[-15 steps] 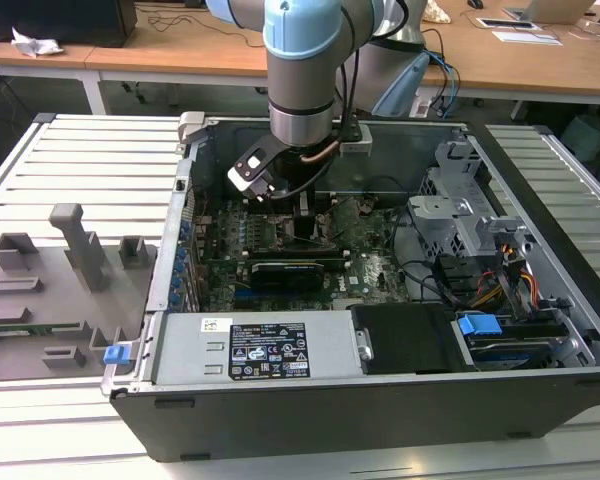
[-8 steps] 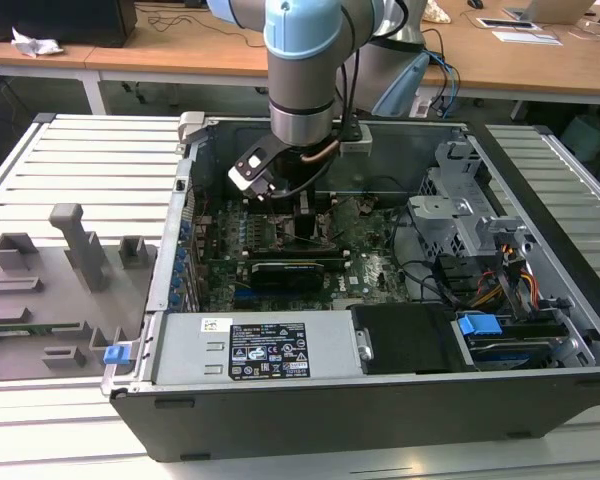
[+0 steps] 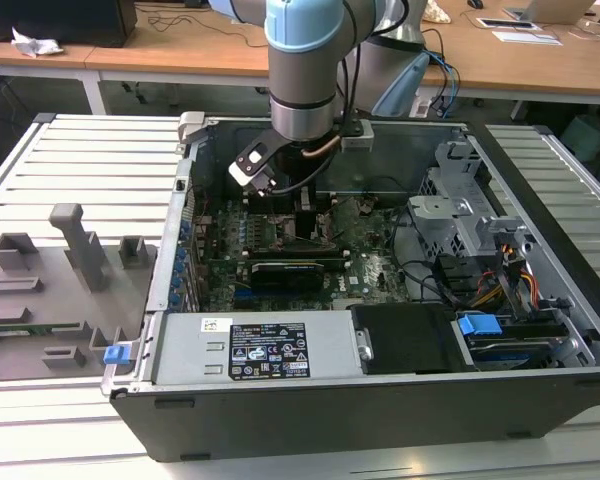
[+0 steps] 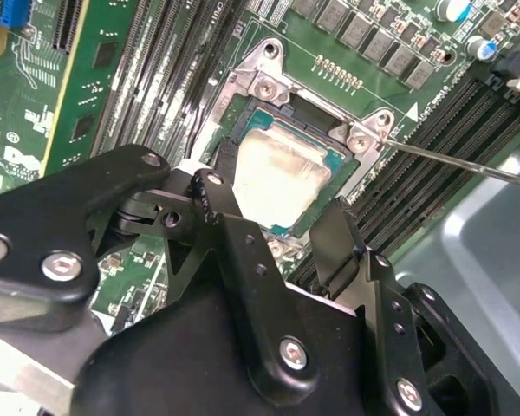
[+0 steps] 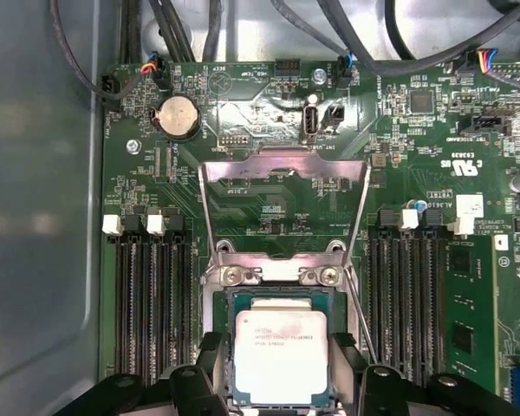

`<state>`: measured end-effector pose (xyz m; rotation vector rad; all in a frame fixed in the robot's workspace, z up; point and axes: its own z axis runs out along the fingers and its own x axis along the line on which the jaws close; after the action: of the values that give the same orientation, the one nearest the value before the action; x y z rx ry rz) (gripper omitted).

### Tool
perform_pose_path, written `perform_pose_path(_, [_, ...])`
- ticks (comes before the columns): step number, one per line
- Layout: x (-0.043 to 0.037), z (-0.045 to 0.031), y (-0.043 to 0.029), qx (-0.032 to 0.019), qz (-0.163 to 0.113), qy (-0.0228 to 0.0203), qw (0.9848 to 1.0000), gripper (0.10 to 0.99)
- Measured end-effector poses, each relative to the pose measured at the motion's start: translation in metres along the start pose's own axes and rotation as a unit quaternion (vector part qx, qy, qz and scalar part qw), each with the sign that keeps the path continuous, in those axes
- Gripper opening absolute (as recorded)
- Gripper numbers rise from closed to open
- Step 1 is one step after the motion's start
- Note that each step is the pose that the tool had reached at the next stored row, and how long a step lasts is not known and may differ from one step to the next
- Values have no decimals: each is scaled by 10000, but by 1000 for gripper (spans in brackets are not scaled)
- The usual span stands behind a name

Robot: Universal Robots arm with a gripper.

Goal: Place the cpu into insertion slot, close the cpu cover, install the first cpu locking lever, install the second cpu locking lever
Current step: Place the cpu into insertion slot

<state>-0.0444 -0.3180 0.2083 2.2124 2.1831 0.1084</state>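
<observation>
Between the two black fingers (image 5: 213,360) of the gripper (image 5: 280,347) lies the cpu (image 5: 280,354), silver top up and flat inside the insertion slot (image 5: 280,296). We judge it seated, since its green rim sits level within the black surround. The gripper is parted a shade wider than the chip, with a thin dark gap on each side in the first wrist view, so we read it as open and holding nothing. The chip is square, with no long axis to speak of. It lies straight below the tool, and the fingers bracket the two edges that face the memory slots (image 5: 152,303).

The cpu cover (image 5: 282,165) is swung open from its hinge at the socket's edge, away from the gripper, and we see bare board through its window. A thin wire locking lever (image 5: 361,316) runs beside the socket, unlatched. It also shows in the second wrist view (image 4: 468,163).

Around these we see the green motherboard (image 5: 243,113). In the exterior view the gripper (image 3: 305,220) reaches down at upper middle of the frame into the open computer case (image 3: 380,400). The case rests on a slatted table (image 3: 80,160), with a grey fixture tray (image 3: 40,290) at the exterior view's left.
</observation>
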Motion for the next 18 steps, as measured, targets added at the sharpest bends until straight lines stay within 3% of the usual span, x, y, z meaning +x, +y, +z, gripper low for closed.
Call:
perform_pose_path(7, [2, -75, 5, 0, 0, -5, 10000, 588])
perform_pose_path(12, [2, -83, 9, 0, 0, -6, 10000, 282])
perform_pose_path(13, [1, -84, 11, 1, -1, -6, 10000, 161])
perform_pose_path(14, [-1, -84, 11, 1, 0, -7, 10000, 161])
perform_pose_path(15, [-1, -84, 12, 1, 0, -6, 10000, 106])
perform_pose_path(18, [-1, -96, 13, 1, 0, -7, 10000, 106])
